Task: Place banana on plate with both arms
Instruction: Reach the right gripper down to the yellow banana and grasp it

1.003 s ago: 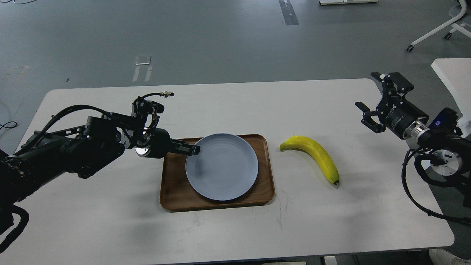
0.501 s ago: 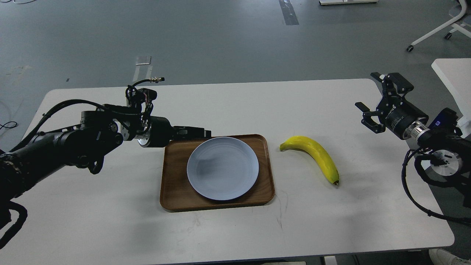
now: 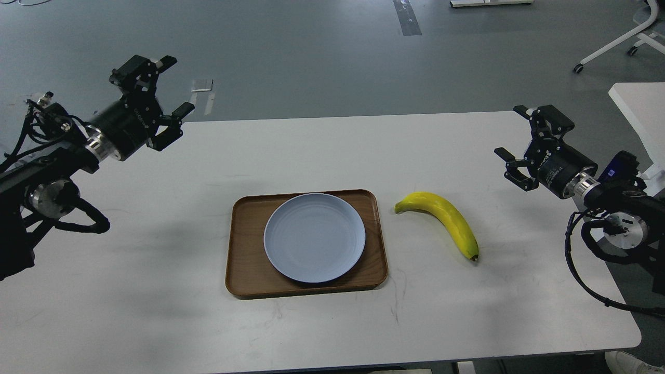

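The yellow banana (image 3: 441, 222) lies on the white table, just right of the wooden tray, greenish stem end toward the tray and dark tip toward me. The pale blue-grey plate (image 3: 314, 237) sits on the brown tray (image 3: 244, 270), empty. My left gripper (image 3: 169, 85) is open and empty, raised over the table's far left corner, far from the plate. My right gripper (image 3: 511, 140) is open and empty, above the table's right side, up and to the right of the banana.
The white table (image 3: 156, 311) carries only the tray, plate and banana. A second white table's corner (image 3: 641, 104) and a wheeled white stand (image 3: 623, 41) are at the far right, off the table. Grey floor lies beyond.
My left arm has let go of the plate's edge and pulled back up and to the far left, with its gripper now open. My right gripper has shifted slightly left. Plate and banana stay put.
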